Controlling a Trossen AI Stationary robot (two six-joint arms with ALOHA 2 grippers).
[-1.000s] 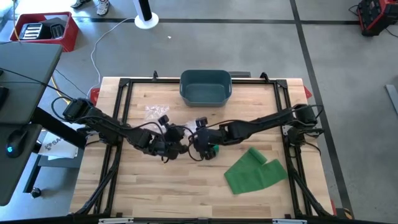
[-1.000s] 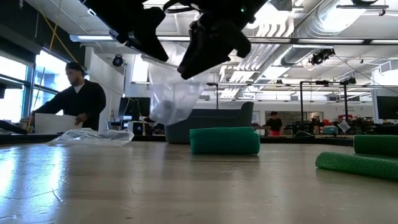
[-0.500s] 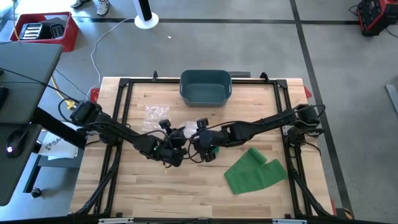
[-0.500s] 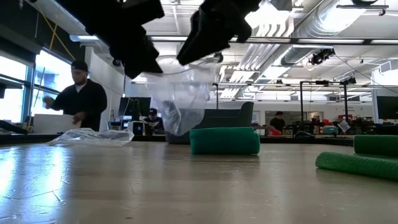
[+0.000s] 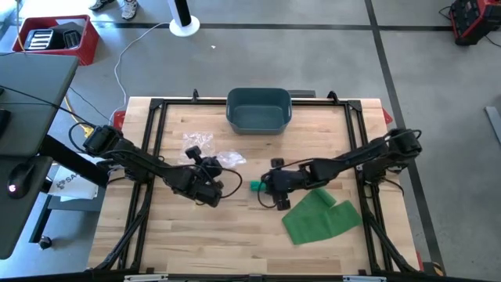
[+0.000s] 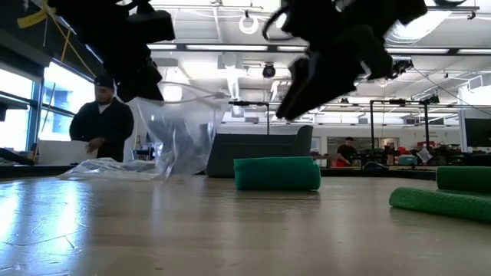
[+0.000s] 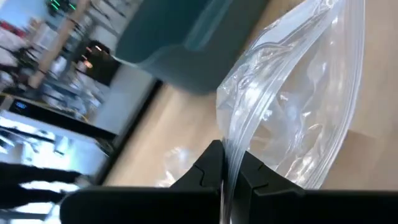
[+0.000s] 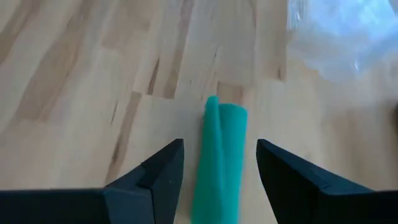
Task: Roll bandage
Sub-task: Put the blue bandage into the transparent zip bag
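grey concrete floor (image 5: pixel 313 55) running all around, red crate (image 5: pixel 55 37) sitting top left, ceiling lights (image 6: pixel 199 47) glowing, person (image 6: pixel 96 126) standing by window (image 6: pixel 17 103)

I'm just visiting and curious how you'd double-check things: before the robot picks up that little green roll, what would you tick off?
1. Right gripper open: ok, fingers about halfway apart.
2. Rolled bandage lined up between those fingers: ok.
3. Roll lying free on the table, nothing on it: ok.
4. Left gripper shut on the plastic bag: ok, pinching its edge.
5. Bag mouth open enough for the roll: cannot tell.
6. Arms apart from each other: ok in the high view.
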